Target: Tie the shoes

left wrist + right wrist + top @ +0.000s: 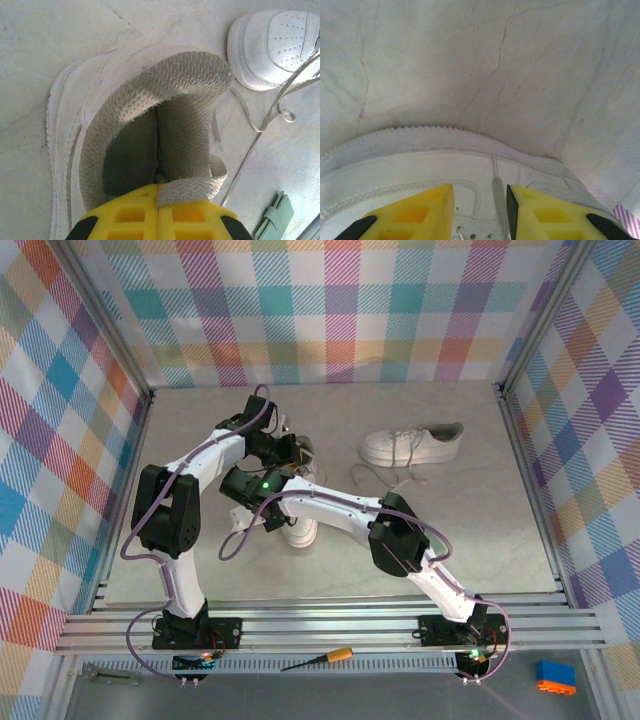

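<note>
One white shoe (303, 532) lies near the table's middle under both arms; the other shoe (412, 445) sits to the back right with loose laces (385, 476). My left gripper (290, 452) is over the near shoe's opening. In the left wrist view it (159, 187) is shut on a grey knit flap (195, 192) of the lining, with the second shoe's toe (270, 45) at top right. My right gripper (480, 192) is open just above the shoe's white side (420, 165). A lace end (497, 195) lies loose between its jaws, close to the right finger.
A small green pad (275, 217) lies on the table beside the near shoe. An orange-handled screwdriver (320, 658) and a blue and orange block (555, 677) rest in front of the arm bases. Plaid walls (330, 310) close in the table on three sides.
</note>
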